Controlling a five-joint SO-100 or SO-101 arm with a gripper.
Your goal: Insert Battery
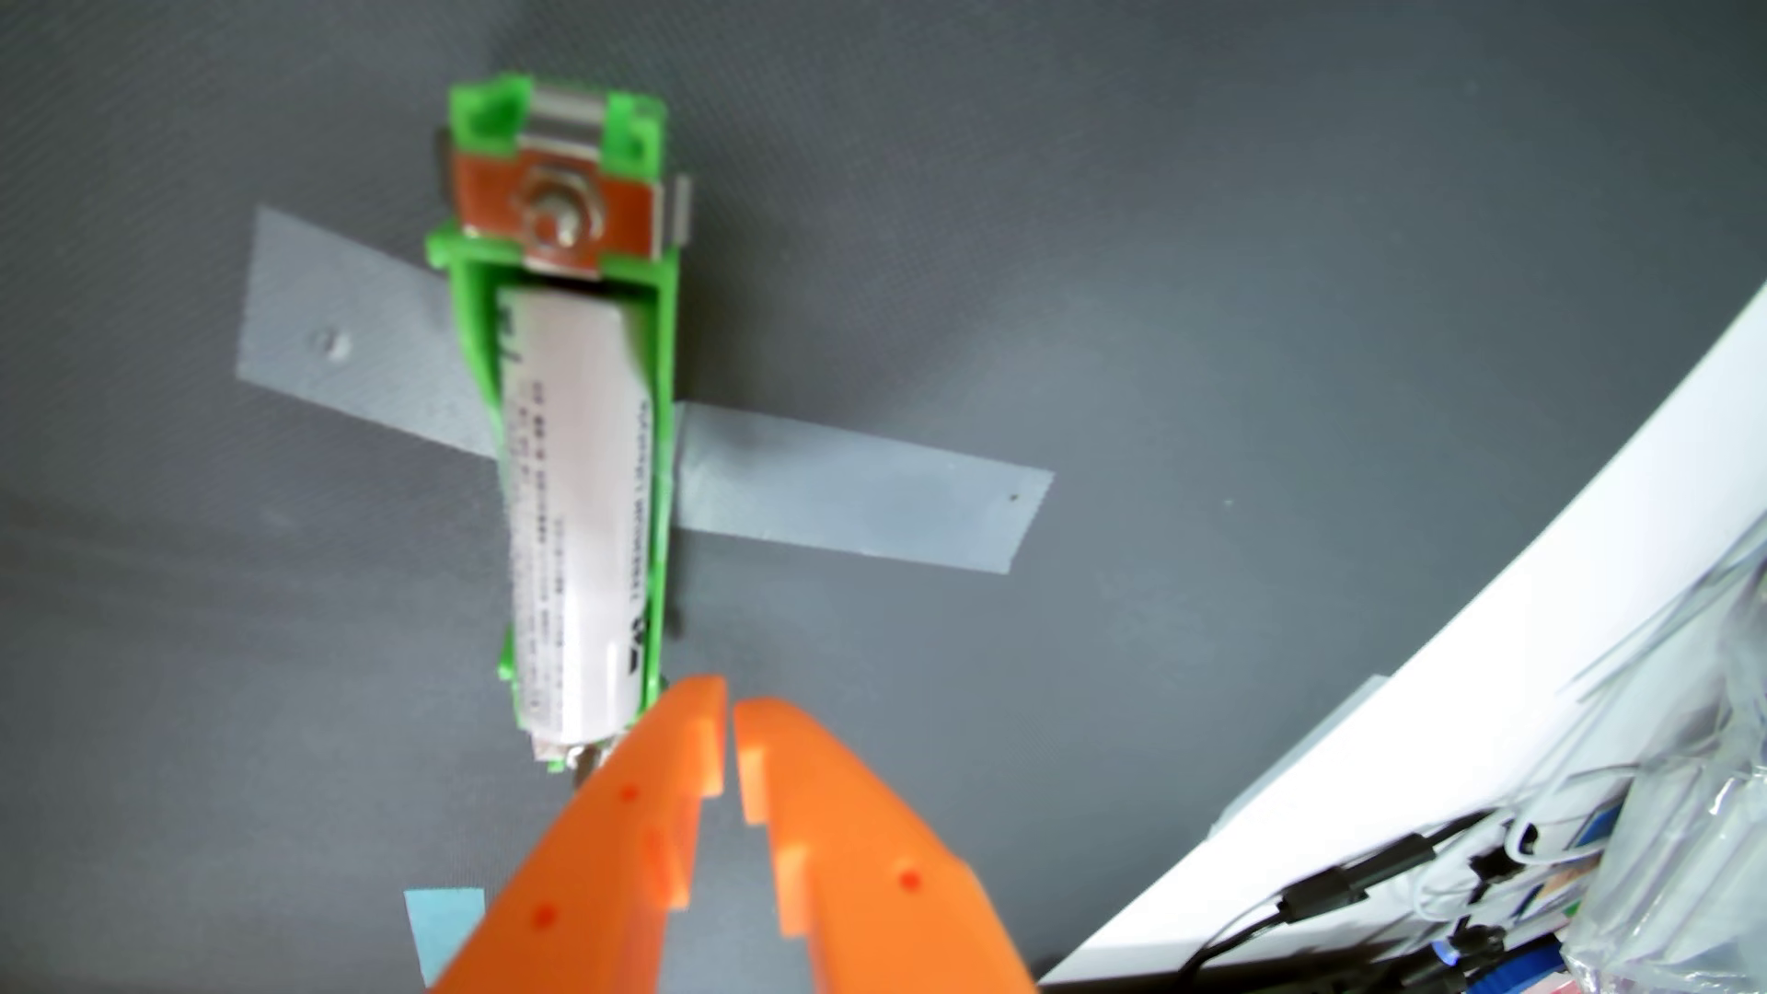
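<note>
The single wrist view looks down along the orange gripper (729, 712), which enters from the bottom edge, at close range onto the grey mat (1195, 239). The white table edge (1434, 726) crosses the lower right corner.

Glossy green plastic holder (660, 382), shiny metal contact (559, 215), paper-wrapped battery (574, 516), matt grey tabletop (1147, 239), smooth orange plastic claw (729, 712).

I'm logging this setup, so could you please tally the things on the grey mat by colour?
Green: 1, the battery holder
White: 1, the battery
Grey: 1, the tape strip
Light blue: 1, the tape patch
Total: 4
</note>
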